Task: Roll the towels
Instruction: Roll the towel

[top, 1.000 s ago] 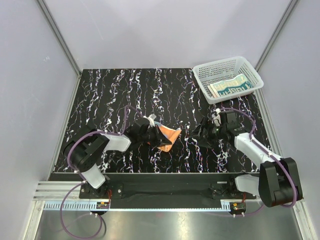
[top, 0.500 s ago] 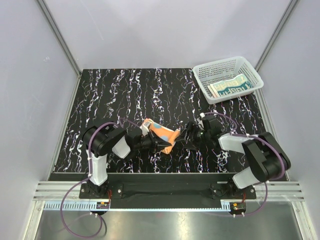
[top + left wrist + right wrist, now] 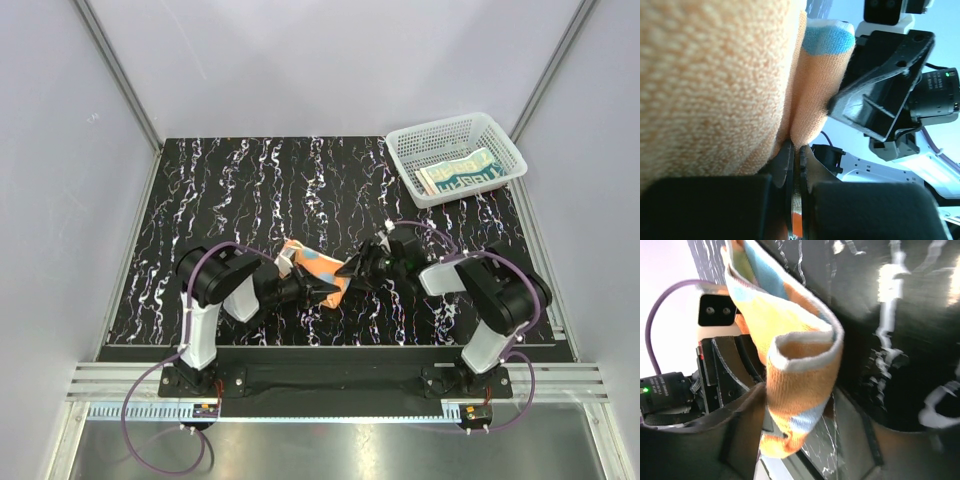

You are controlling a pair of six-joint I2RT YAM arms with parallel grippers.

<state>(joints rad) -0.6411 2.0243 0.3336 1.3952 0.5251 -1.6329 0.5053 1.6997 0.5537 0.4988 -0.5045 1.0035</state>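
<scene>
The orange towel (image 3: pixel 316 268) with blue, green and yellow patches is bunched above the table's front middle. My left gripper (image 3: pixel 312 288) is shut on a thin fold of it (image 3: pixel 810 100), seen close in the left wrist view (image 3: pixel 795 150). My right gripper (image 3: pixel 352 268) is at the towel's right end. In the right wrist view (image 3: pixel 800 440) its fingers (image 3: pixel 740 430) are spread, and the towel's looped end (image 3: pixel 800 385) hangs between them. The cream towel (image 3: pixel 460 172) with teal lettering lies folded in the basket.
The white mesh basket (image 3: pixel 452 125) stands at the back right corner of the black marbled table (image 3: pixel 250 190). Grey walls and metal rails close in the table on three sides. Both arms reach inward and meet near the front middle.
My right gripper has moved left from the right side up to the towel's end. My left gripper has turned in place, and the towel has shifted slightly left and bunched up.
</scene>
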